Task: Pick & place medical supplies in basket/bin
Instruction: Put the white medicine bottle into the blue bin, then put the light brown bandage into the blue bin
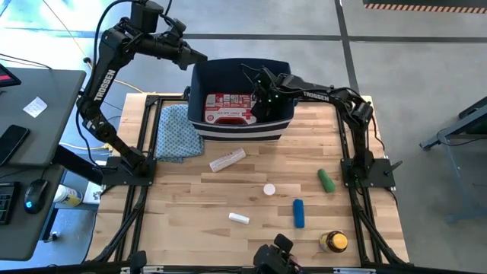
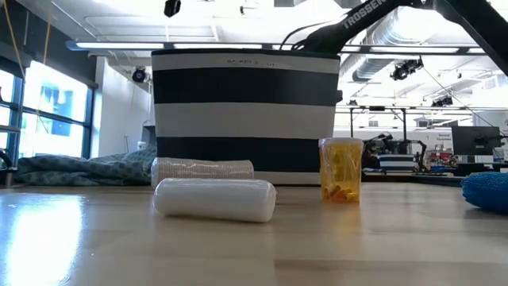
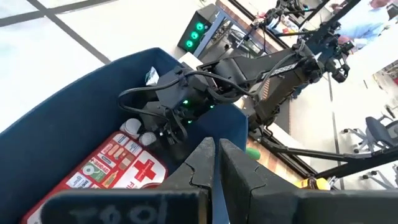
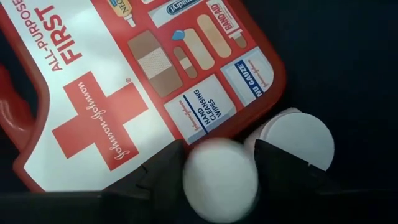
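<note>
The navy basket (image 1: pixel 199 97) stands at the table's far middle, and the red first-aid kit (image 1: pixel 228 109) lies flat on its floor. My right gripper (image 4: pixel 219 163) reaches down into the basket beside the kit's corner, shut on a small white round bottle (image 4: pixel 221 179). A second white round bottle (image 4: pixel 301 138) lies on the basket floor just beyond it. My left gripper (image 3: pixel 216 148) hangs shut and empty in the air above the basket's far left corner (image 1: pixel 199 57). My right gripper has the white bottle's round sides (image 4: pixel 189 177) pinched between its two fingers, one on each side. The fingers slant down into the basket from the table's right. I see the bottle end-on, and cannot tell if it is clear of the floor.
On the table lie a white tube (image 1: pixel 227 160), a white cap-like bottle (image 1: pixel 268 189), a small white tube (image 1: pixel 239 218), a green cylinder (image 1: pixel 326 180), a blue cylinder (image 1: pixel 299 213) and an amber bottle (image 1: pixel 333 242). A patterned cloth (image 1: pixel 176 133) lies left of the basket.
</note>
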`<act>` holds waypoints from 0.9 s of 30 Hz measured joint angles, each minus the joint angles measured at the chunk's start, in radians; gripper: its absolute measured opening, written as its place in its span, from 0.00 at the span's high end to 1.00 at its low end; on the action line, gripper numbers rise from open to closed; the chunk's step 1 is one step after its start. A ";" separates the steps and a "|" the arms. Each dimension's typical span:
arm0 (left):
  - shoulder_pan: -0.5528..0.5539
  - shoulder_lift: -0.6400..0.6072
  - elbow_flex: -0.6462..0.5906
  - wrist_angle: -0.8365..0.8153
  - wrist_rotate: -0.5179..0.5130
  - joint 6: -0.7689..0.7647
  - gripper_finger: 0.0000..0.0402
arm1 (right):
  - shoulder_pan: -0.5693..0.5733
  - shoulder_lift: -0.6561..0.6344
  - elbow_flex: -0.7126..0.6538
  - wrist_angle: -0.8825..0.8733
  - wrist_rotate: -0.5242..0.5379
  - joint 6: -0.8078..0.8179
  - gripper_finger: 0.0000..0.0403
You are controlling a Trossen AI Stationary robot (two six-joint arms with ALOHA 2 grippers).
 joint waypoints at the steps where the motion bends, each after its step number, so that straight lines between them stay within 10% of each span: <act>1: 0.000 0.000 0.000 0.002 0.000 0.000 0.85 | 0.000 0.000 0.000 0.001 -0.001 0.000 0.52; 27: 0.000 0.000 0.001 0.000 0.000 0.007 0.85 | 0.002 -0.108 0.000 0.044 -0.009 0.035 0.45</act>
